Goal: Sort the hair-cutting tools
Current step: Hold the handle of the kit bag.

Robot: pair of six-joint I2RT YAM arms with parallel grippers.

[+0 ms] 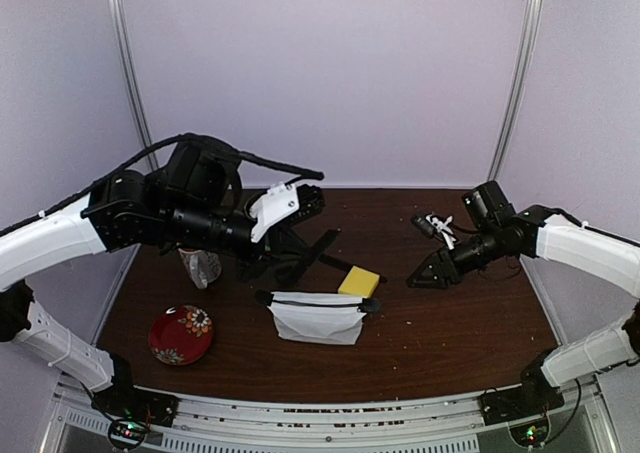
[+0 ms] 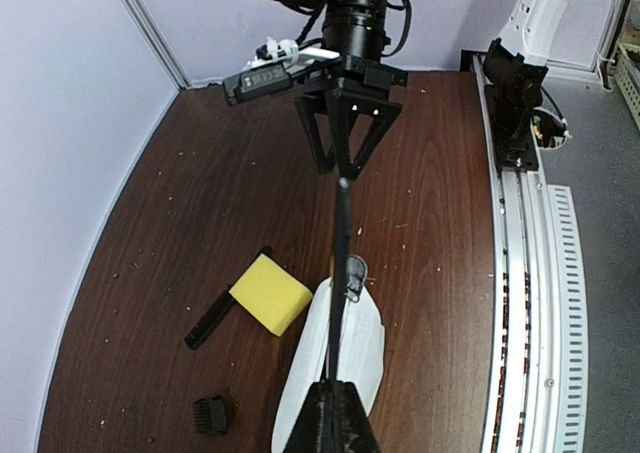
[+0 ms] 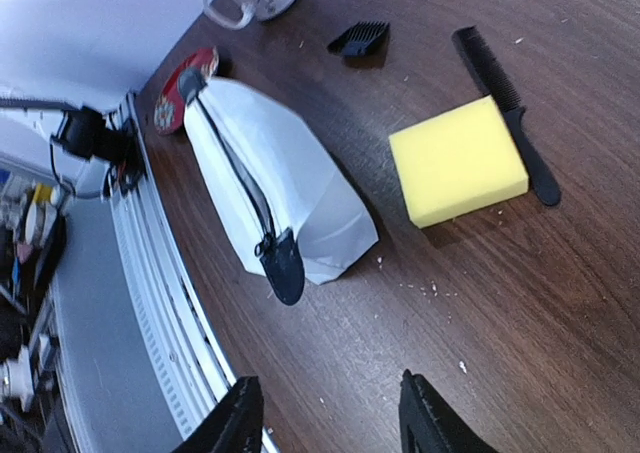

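Got one slim black comb [image 2: 343, 233] pinched tight in the left pincer [image 2: 335, 398], up over the white zippered pouch [image 2: 365, 353]. Probably lining up a handover, seeing the right pincer [image 3: 335, 418] half open, empty.

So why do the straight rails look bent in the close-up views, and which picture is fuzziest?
Left wrist view: wide lens bows the rail at right. Right wrist view: same bowing, and fuzziest, with a soft shadow beside the yellow sponge. Top external view: fairly sharp, dark table swallowing detail.
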